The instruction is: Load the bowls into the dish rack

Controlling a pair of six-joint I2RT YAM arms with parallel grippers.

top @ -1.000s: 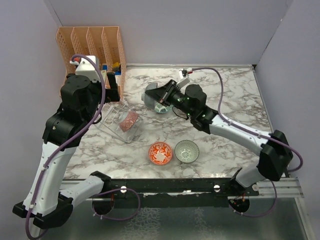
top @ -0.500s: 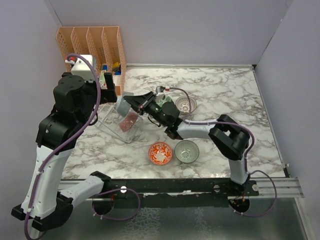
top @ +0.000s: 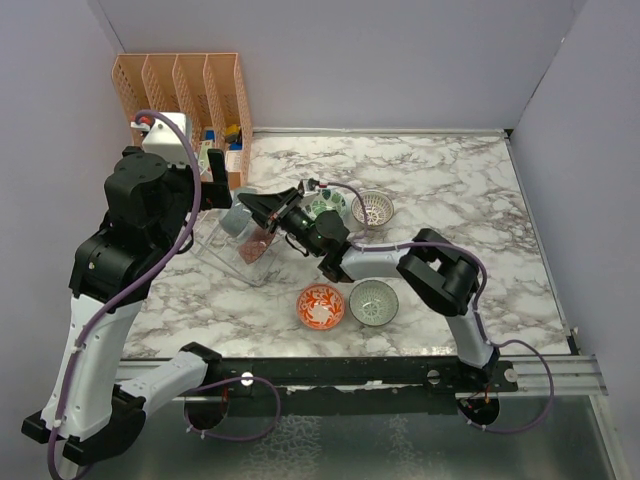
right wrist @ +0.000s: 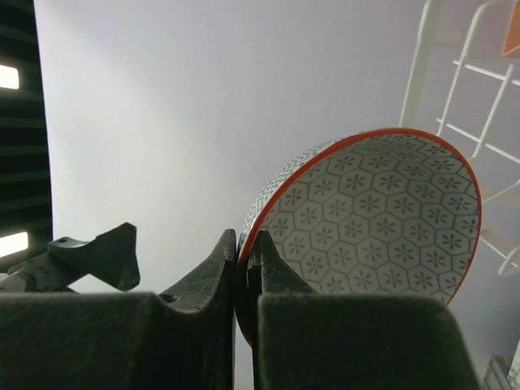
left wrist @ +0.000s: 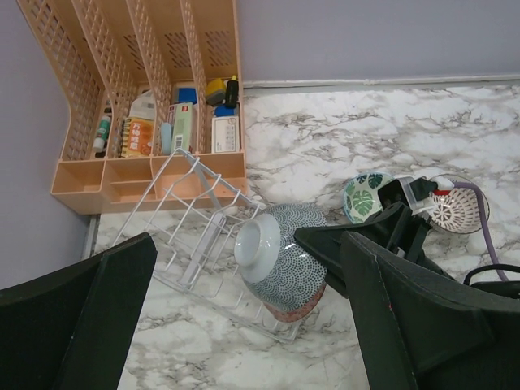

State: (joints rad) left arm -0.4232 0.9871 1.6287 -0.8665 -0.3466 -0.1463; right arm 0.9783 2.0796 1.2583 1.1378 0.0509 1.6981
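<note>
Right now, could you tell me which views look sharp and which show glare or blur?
Top view: evenly lit, sharp. Left wrist view: rack crisp, own fingers dark silhouettes. Right wrist view: held bowl sharp, bright light strips at left edge.

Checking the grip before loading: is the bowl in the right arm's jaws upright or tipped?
Tipped on edge. The bowl has its foot facing sideways at the rack; the right jaws pinch its rim.

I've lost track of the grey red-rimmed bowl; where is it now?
Top view, left of centre: the grey red-rimmed bowl is pinched by its rim in the right gripper, tilted over the dish rack, near the orange organizer.
</note>
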